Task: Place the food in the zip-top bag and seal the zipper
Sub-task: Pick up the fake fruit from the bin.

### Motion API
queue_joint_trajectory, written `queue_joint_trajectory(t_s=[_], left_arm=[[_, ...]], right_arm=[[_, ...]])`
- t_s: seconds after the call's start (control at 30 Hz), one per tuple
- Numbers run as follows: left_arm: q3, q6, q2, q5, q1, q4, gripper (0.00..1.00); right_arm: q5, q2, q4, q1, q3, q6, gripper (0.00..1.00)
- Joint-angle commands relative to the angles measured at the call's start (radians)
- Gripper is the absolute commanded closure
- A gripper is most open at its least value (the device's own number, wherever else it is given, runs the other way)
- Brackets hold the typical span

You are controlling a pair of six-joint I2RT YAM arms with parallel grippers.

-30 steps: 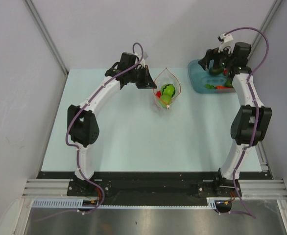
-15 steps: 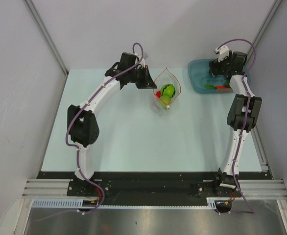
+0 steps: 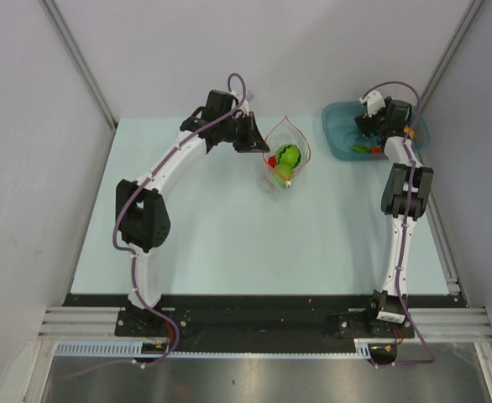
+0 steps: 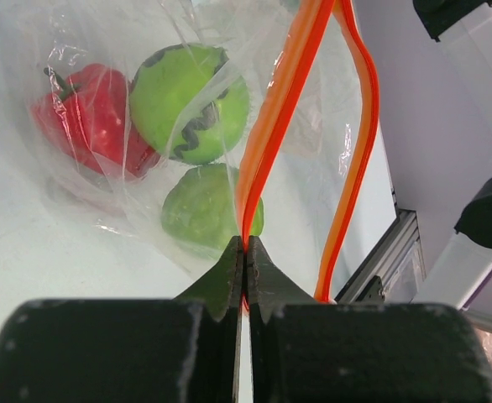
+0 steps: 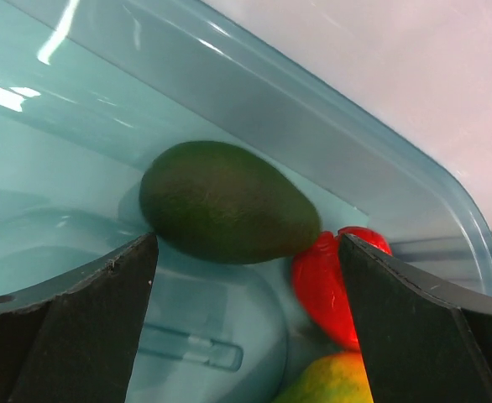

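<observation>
Left gripper (image 4: 244, 252) pinches the red-orange zipper (image 4: 284, 101) of the clear zip-top bag (image 4: 103, 214) at mid-table, green balls (image 4: 191, 101) and a red piece (image 4: 86, 126) inside. Right gripper (image 5: 246, 243), spread wide, straddles a dark green piece (image 5: 229, 201) in the teal tray (image 5: 271, 101), seemingly without touching it.

Since 1 second ago only the right arm (image 3: 405, 189) has moved. It has straightened and reached farther out, and its elbow has swung in towards the tray (image 3: 334, 143). The right gripper (image 3: 372, 126), then raised over the tray's far left part, has come down inside it, its fingers spread to either side of the avocado (image 5: 229, 201). From above, the wrist now hides that avocado.
</observation>
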Motion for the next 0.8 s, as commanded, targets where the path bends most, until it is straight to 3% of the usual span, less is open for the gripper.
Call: queue_joint_trajectory(t_s=[0.0, 0.2, 0.3, 0.5, 0.53, 0.63, 0.77], left_arm=[[0.034, -0.014, 0.006, 0.027, 0.003, 0.023, 0.96], [0.049, -0.018, 0.025, 0.033, 0.006, 0.02, 0.96], [0.051, -0.018, 0.028, 0.035, 0.008, 0.02, 0.97], [0.051, -0.02, 0.029, 0.036, 0.012, 0.021, 0.97], [0.051, -0.023, 0.026, 0.035, 0.012, 0.021, 0.96], [0.052, -0.024, 0.029, 0.035, 0.012, 0.023, 0.96], [0.048, -0.026, 0.025, 0.035, 0.011, 0.024, 0.97]], right_arm=[[0.04, 0.043, 0.075, 0.012, 0.086, -0.064, 0.08], [0.058, 0.103, 0.125, 0.027, 0.112, -0.123, 0.09], [0.066, 0.135, 0.131, 0.029, 0.149, -0.132, 0.16], [0.067, 0.119, 0.162, 0.03, 0.118, -0.161, 0.44], [0.064, 0.108, 0.18, 0.03, 0.103, -0.159, 0.53], [0.052, 0.051, 0.219, 0.032, 0.051, -0.147, 0.69], [0.017, -0.05, 0.24, 0.035, -0.015, -0.083, 0.84]])
